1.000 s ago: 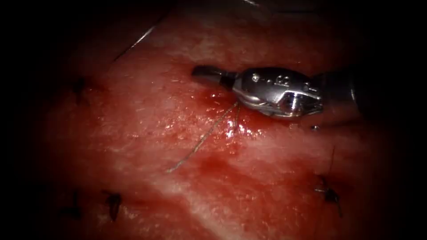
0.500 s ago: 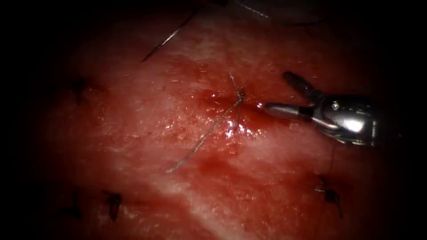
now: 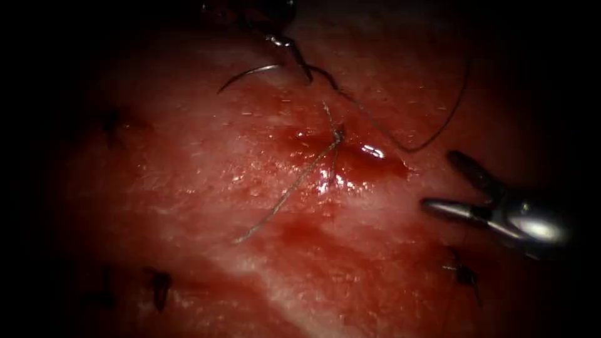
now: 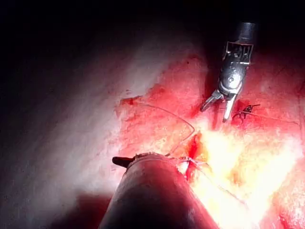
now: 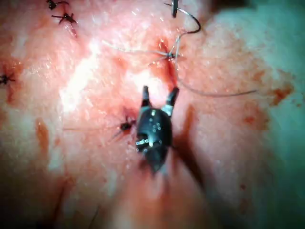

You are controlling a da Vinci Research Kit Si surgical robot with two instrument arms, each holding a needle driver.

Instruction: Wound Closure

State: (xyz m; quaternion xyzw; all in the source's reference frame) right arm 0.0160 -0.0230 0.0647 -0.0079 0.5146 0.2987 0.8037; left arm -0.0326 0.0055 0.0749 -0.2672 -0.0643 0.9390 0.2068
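Observation:
On the tissue (image 3: pixel 206 181) a knotted stitch (image 3: pixel 337 134) sits at the cut, its two cut ends of thread (image 3: pixel 282 200) lying loose to the left. The curved needle (image 3: pixel 247 73) lies on the surface beyond the knot, not in the tissue, with its tail end against my left tool (image 3: pixel 291 53). That tool's jaws stand apart in the left wrist view (image 4: pixel 155 157). Thread (image 3: pixel 413 149) sags from the needle's tail in a loop to the right. My right tool (image 3: pixel 441 180) hovers open right of the knot and holds nothing; it is also in its own wrist view (image 5: pixel 160 90).
Red fluid (image 3: pixel 375 156) pools just right of the knot. Older dark stitches sit at the lower left (image 3: pixel 159 285), lower right (image 3: pixel 463 272) and far left (image 3: pixel 113 122). The right wrist view also has the needle (image 5: pixel 193 24) and the knot (image 5: pixel 169 56).
My right tool drew back from over the knot to the lower right and opened its jaws. The needle came down into view at the top with the left tool and trailing thread.

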